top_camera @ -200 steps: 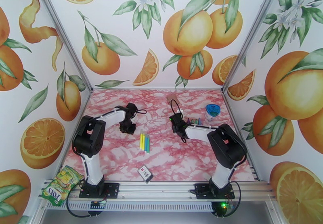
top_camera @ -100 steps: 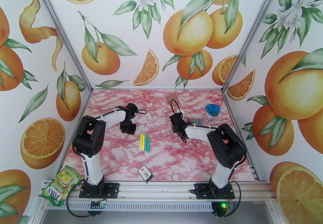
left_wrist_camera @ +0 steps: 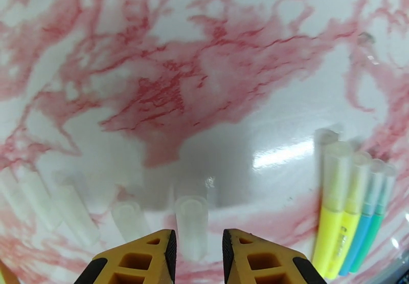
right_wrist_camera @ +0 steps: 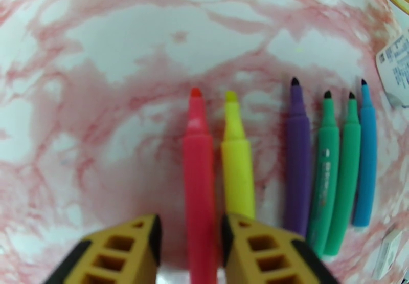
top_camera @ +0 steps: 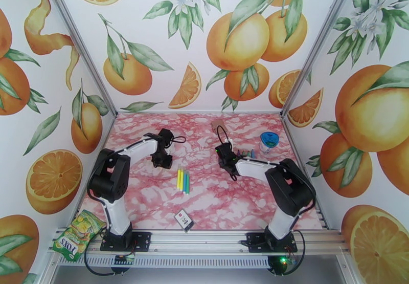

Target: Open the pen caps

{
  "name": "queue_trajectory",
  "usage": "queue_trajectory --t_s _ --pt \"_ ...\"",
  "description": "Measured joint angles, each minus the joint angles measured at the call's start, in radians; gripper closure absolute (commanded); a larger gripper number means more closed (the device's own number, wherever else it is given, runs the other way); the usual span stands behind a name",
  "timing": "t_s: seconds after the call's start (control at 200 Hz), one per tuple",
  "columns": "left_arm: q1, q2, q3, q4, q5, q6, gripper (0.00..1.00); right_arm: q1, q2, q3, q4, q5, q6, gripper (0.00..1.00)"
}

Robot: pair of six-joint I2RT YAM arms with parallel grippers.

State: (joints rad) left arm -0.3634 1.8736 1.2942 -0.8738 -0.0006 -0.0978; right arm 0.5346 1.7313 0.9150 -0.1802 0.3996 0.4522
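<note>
Left wrist view: the left gripper [left_wrist_camera: 198, 235] sits low over the marbled table [left_wrist_camera: 214, 39] with its jaws slightly apart. One clear pen cap [left_wrist_camera: 191, 221] lies between the fingers [left_wrist_camera: 140, 259]. It is close to the finger at picture left, with a visible gap to the other, and is not clamped. More loose clear caps [left_wrist_camera: 76, 213] lie on the table to its left in a rough row. At the right edge lie four capped markers [left_wrist_camera: 353, 203], side by side and touching: two yellow, one blue, one green, each with a clear cap on its far end

Right wrist view: the right gripper [right_wrist_camera: 190, 221] has its jaws apart, astride a pink marker [right_wrist_camera: 198, 177] with clearance on both sides. A yellow marker [right_wrist_camera: 237, 165] lies just beside it. Four further markers [right_wrist_camera: 324, 172] follow after a gap: purple, two green, one blue. All six tips are bare

Top external view: the capped group lies between the two grippers. A black-and-white card [top_camera: 184, 220] lies near the front edge, and a blue-lidded container [top_camera: 268, 142] stands at the far right
</note>
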Motion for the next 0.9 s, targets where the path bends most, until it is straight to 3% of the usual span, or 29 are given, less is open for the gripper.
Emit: queue_trajectory --t_s 0.15,0.24,0.33,0.666,0.896 --pt "0.000 -0.037 0.002 0.008 0.015 -0.002 0.64 0.007 -0.088 -0.012 0.000 -0.046 -0.016 0.57" --pt "0.000 -0.055 0.002 0.018 0.027 -0.005 0.50 0.021 -0.118 -0.012 0.000 -0.089 -0.032 0.56" --pt "0.000 -0.078 0.000 0.045 0.043 -0.014 0.42 0.052 -0.135 -0.012 -0.004 -0.131 -0.048 0.55" --pt "0.038 -0.214 -0.060 0.182 0.143 -0.045 0.40 0.230 -0.146 -0.012 -0.011 -0.249 -0.056 0.54" --pt "0.070 -0.260 -0.138 0.264 0.179 -0.087 0.40 0.300 -0.130 -0.012 -0.001 -0.316 -0.037 0.53"
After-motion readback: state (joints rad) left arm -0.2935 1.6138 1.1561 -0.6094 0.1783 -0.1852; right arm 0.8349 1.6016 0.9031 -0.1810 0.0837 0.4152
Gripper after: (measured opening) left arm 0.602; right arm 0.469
